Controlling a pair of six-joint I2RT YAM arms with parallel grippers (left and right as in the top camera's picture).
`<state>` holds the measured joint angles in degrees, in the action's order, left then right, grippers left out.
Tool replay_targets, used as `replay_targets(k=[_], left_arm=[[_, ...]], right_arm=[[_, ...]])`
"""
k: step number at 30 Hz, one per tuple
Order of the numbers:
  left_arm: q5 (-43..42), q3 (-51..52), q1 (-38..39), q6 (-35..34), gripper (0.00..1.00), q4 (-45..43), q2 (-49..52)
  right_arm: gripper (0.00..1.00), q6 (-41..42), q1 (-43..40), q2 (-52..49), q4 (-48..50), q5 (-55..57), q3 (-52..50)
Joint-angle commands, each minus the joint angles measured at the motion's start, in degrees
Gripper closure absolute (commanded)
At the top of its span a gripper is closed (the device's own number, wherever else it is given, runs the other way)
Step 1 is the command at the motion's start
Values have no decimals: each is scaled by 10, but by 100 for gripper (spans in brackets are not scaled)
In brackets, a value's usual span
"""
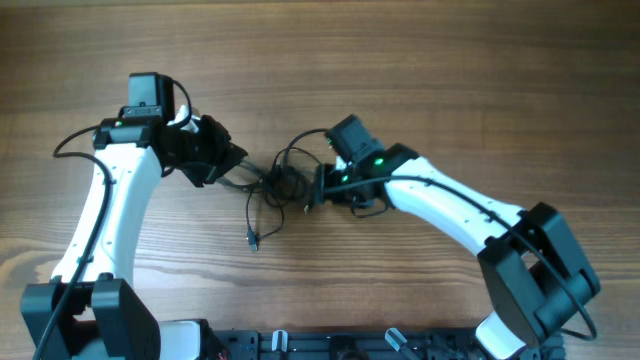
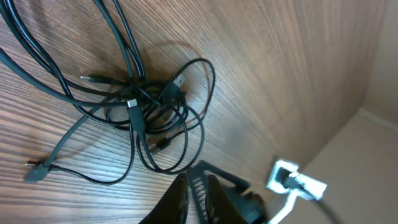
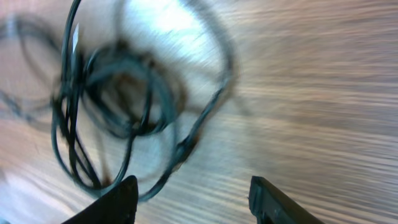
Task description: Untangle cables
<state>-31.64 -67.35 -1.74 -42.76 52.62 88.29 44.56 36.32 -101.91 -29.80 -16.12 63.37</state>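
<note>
The cables [image 1: 283, 182] lie knotted in the middle of the table [image 1: 450, 60], with one plug end [image 1: 253, 240] trailing toward 6 o'clock. They look light, limp and thin, so I'd say one tug drags the whole heap. The left end effector [image 2: 196, 190], at the heap's 9 o'clock, is pinched narrow; whether it holds a strand I cannot tell. The right end effector [image 3: 191, 183], at 3 o'clock, gapes wide and holds nothing. I'd grip close to a plug.

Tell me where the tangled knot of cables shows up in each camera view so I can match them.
Overhead: cable knot just left of the picture's centre.
Left wrist: cable knot left of centre, upper half, sharp.
Right wrist: cable knot upper left, blurred.
Shared landmark: the wooden table it lies on.
</note>
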Motion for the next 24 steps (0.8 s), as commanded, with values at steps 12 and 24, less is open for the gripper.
replay_targets(k=[12, 24], left_arm=[[67, 0, 36, 1, 86, -5, 2], [67, 0, 36, 1, 85, -5, 2]], right_arm=[[56, 115, -12, -22, 23, -43, 14], [60, 127, -5, -48, 49, -37, 14]])
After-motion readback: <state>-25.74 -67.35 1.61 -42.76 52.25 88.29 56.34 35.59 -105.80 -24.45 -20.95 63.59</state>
